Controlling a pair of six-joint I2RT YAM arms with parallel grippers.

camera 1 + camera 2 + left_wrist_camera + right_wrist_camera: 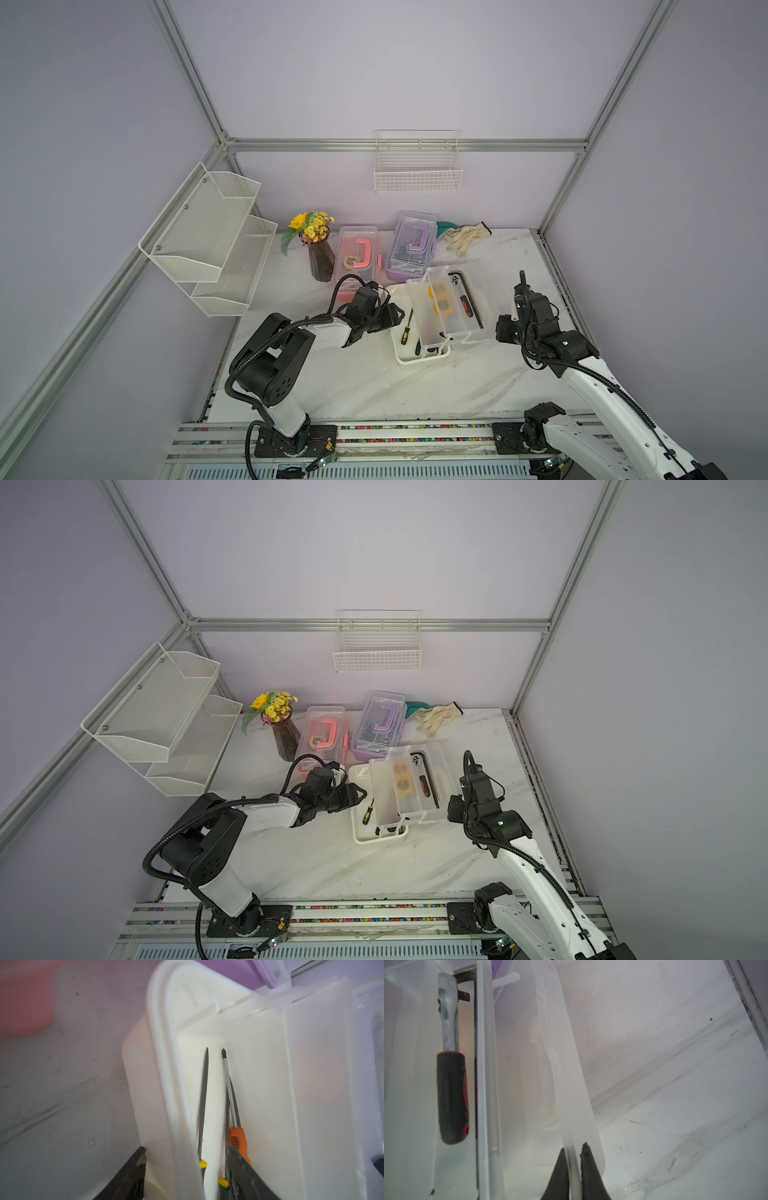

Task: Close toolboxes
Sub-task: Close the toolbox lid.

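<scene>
Where the marble desk meets the back wall, the pink box and purple box sit with lids down in both top views. The white box lies open mid-desk, tools inside. In the left wrist view, the left gripper stands wide astride its smooth rim, with an orange screwdriver within. In the right wrist view, the right gripper pinches the frosted lid. A ratchet lies in a clear tray.

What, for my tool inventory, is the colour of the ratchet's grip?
Grip: black with red; clearest in the right wrist view.
</scene>
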